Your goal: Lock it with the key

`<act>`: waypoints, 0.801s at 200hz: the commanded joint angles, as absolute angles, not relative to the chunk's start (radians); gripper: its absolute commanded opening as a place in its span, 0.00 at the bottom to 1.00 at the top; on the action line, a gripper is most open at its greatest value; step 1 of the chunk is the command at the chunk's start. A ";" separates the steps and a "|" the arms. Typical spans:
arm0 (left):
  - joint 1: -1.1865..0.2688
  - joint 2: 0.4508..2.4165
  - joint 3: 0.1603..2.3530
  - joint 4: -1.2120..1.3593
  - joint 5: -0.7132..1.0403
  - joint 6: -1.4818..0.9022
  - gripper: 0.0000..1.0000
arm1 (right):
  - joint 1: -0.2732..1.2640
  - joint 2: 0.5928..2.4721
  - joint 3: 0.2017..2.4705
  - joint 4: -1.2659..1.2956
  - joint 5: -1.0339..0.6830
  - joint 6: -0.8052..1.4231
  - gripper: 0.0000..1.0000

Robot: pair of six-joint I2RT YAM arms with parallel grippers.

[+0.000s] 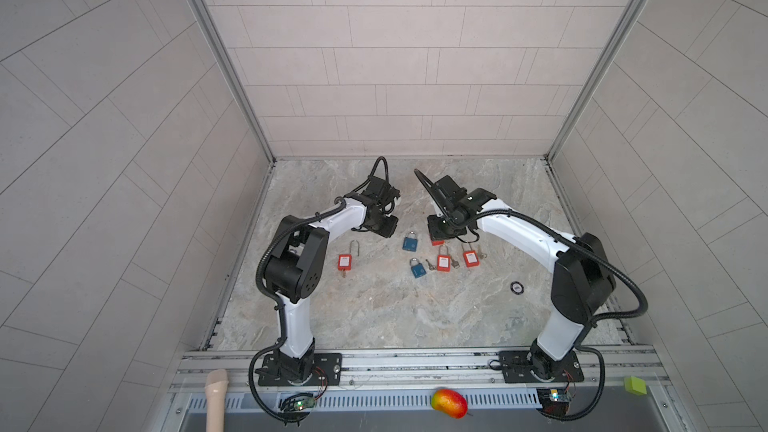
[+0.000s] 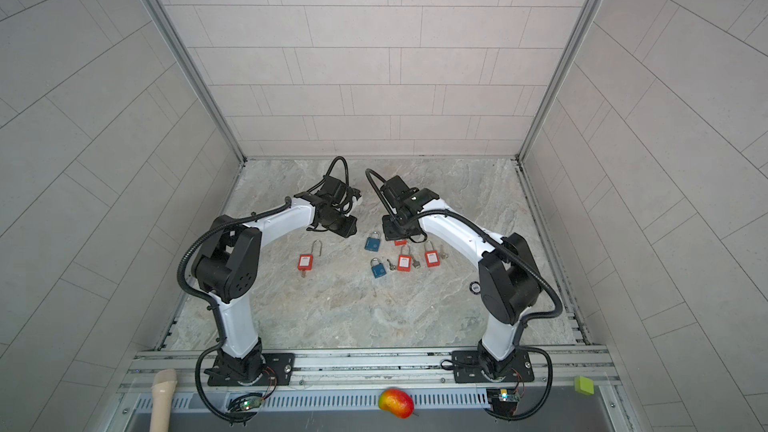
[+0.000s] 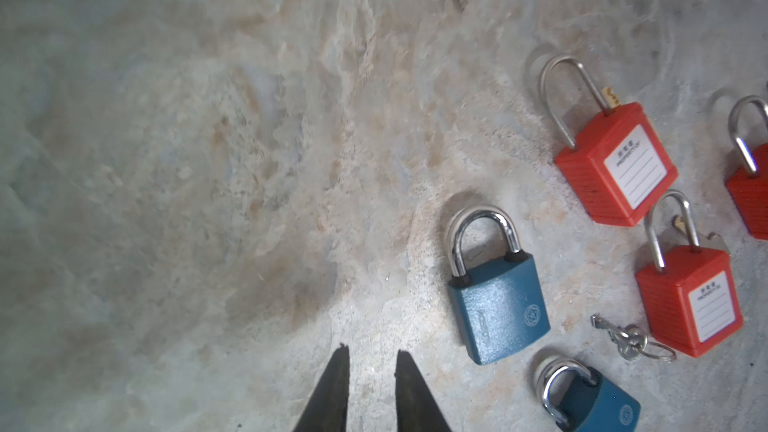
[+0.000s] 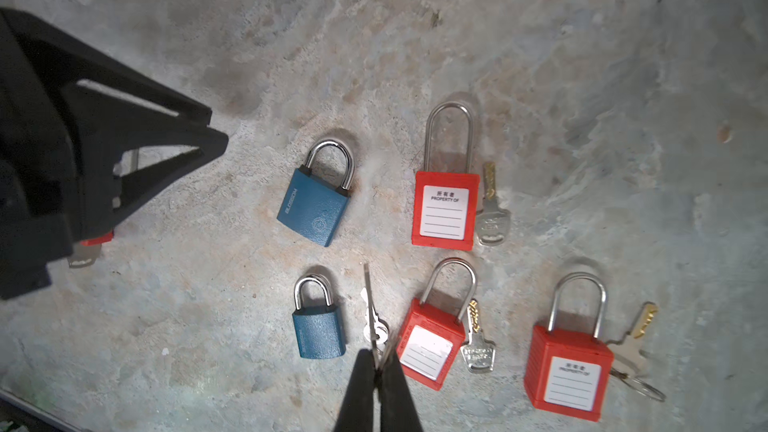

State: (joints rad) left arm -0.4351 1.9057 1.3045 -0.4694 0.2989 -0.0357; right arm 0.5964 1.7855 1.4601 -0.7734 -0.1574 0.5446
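Your right gripper [image 4: 378, 361] hangs over the marbled tabletop [image 4: 582, 76], closed tight and gripping a thin silver key, lined up above the small silver key [image 4: 371, 322], which lies flat between the small blue padlock [image 4: 319, 332] and a red padlock [image 4: 428, 344]. Your left gripper [image 3: 371, 350] stands slightly parted and empty.
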 commanded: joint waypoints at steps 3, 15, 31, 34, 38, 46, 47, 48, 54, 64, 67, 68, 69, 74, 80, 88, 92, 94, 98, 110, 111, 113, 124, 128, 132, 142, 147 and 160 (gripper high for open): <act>-0.436 1.861 1.287 -0.447 0.288 -0.178 0.27 | 0.618 1.850 1.520 -0.798 -0.116 0.628 0.00; -0.439 1.873 1.287 -0.457 0.283 -0.201 0.28 | 0.620 1.879 1.529 -0.795 -0.113 0.653 0.00; -0.439 1.888 1.285 -0.461 0.282 -0.244 0.28 | 0.621 1.905 1.530 -0.775 -0.108 0.689 0.00; -0.439 1.891 1.285 -0.461 0.285 -0.253 0.28 | 0.622 1.909 1.529 -0.769 -0.108 0.694 0.00; -0.443 1.894 1.284 -0.462 0.288 -0.264 0.28 | 0.622 1.915 1.528 -0.764 -0.107 0.700 0.00; -0.450 1.899 1.284 -0.462 0.290 -0.277 0.28 | 0.623 1.931 1.529 -0.754 -0.106 0.709 0.00; -0.451 1.899 1.284 -0.462 0.289 -0.278 0.28 | 0.623 1.932 1.529 -0.753 -0.106 0.710 0.00; -0.452 1.900 1.284 -0.463 0.289 -0.279 0.28 | 0.623 1.933 1.530 -0.751 -0.106 0.711 0.00; -0.457 1.899 1.284 -0.467 0.284 -0.288 0.28 | 0.624 1.945 1.534 -0.746 -0.106 0.714 0.00; -0.463 1.901 1.279 -0.469 0.282 -0.302 0.28 | 0.624 1.966 1.545 -0.747 -0.106 0.721 0.00; -0.463 1.899 1.277 -0.469 0.284 -0.308 0.28 | 0.625 1.972 1.548 -0.746 -0.108 0.721 0.00; -0.463 1.899 1.277 -0.469 0.285 -0.309 0.28 | 0.624 1.975 1.548 -0.746 -0.108 0.721 0.00; -0.463 1.899 1.276 -0.469 0.286 -0.311 0.28 | 0.624 1.977 1.549 -0.747 -0.109 0.722 0.00; -0.463 1.898 1.270 -0.469 0.285 -0.320 0.28 | 0.626 1.986 1.553 -0.747 -0.106 0.725 0.00; -0.463 1.894 1.265 -0.469 0.284 -0.330 0.28 | 0.626 1.996 1.554 -0.746 -0.107 0.729 0.00; -0.465 1.891 1.259 -0.469 0.284 -0.341 0.28 | 0.625 2.009 1.556 -0.744 -0.108 0.733 0.00; -0.465 1.891 1.257 -0.469 0.284 -0.346 0.28 | 0.625 2.018 1.559 -0.745 -0.108 0.734 0.00; -0.465 1.890 1.256 -0.469 0.284 -0.348 0.28 | 0.624 2.021 1.561 -0.745 -0.109 0.735 0.00; -0.465 1.889 1.254 -0.469 0.284 -0.354 0.28 | 0.624 2.028 1.564 -0.744 -0.107 0.735 0.00; -0.467 1.896 1.253 -0.472 0.287 -0.365 0.29 | 0.626 2.053 1.578 -0.745 -0.117 0.735 0.00; -0.468 1.896 1.253 -0.472 0.288 -0.366 0.29 | 0.626 2.055 1.578 -0.745 -0.118 0.734 0.00; -0.469 1.897 1.253 -0.472 0.289 -0.368 0.29 | 0.626 2.060 1.581 -0.746 -0.118 0.735 0.00; -0.471 1.903 1.255 -0.477 0.296 -0.379 0.29 | 0.627 2.078 1.590 -0.749 -0.121 0.739 0.00; -0.472 1.906 1.257 -0.481 0.296 -0.384 0.29 | 0.628 2.082 1.592 -0.749 -0.121 0.742 0.00; -0.475 1.908 1.259 -0.484 0.296 -0.390 0.29 | 0.627 2.086 1.592 -0.747 -0.122 0.744 0.00; -0.479 1.916 1.262 -0.486 0.301 -0.401 0.29 | 0.627 2.094 1.591 -0.738 -0.134 0.743 0.02; -0.482 1.917 1.263 -0.486 0.304 -0.407 0.29 | 0.627 2.097 1.594 -0.738 -0.137 0.744 0.04; -0.489 1.926 1.268 -0.492 0.310 -0.422 0.29 | 0.627 2.099 1.598 -0.734 -0.145 0.738 0.10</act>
State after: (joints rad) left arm -0.4755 1.9041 1.2610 -0.4683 0.3000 -0.3626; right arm 0.6216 2.0922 1.5749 -0.7349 -0.1390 0.7212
